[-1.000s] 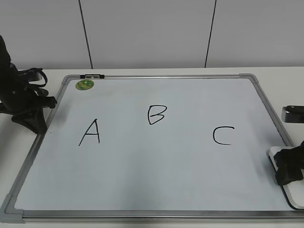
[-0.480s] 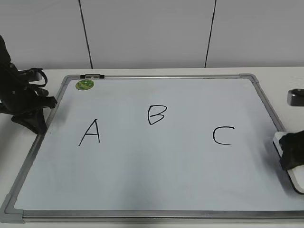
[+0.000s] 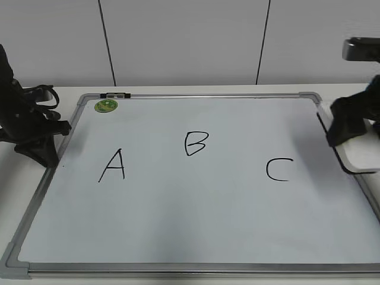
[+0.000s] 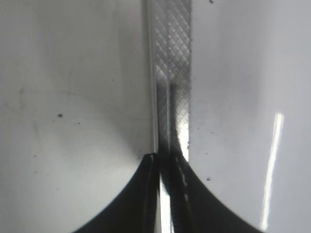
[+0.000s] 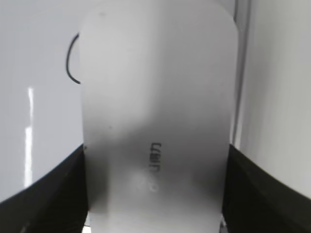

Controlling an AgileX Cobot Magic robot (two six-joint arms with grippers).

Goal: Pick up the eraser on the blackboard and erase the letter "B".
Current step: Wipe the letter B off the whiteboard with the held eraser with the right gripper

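Note:
The white board [image 3: 196, 231] lies flat with black letters A [image 3: 113, 165], B [image 3: 195, 143] and C [image 3: 279, 169]. My right gripper [image 3: 350, 127] is shut on the white eraser [image 3: 359, 155] and holds it lifted above the board's right edge, to the right of the C. In the right wrist view the eraser [image 5: 155, 111] fills the frame between the fingers [image 5: 53, 189], with part of the C [image 5: 72, 58] showing beyond it. My left gripper [image 4: 165, 158] is shut and empty over the board's left frame [image 4: 172, 73].
A round green magnet [image 3: 106, 105] sits at the board's far left corner beside a black clip [image 3: 115, 95]. The left arm [image 3: 27, 127] rests at the board's left edge. A white wall stands behind the table.
My right gripper has lifted the eraser from the board's near right corner and carried it up and away, to beside the far right edge.

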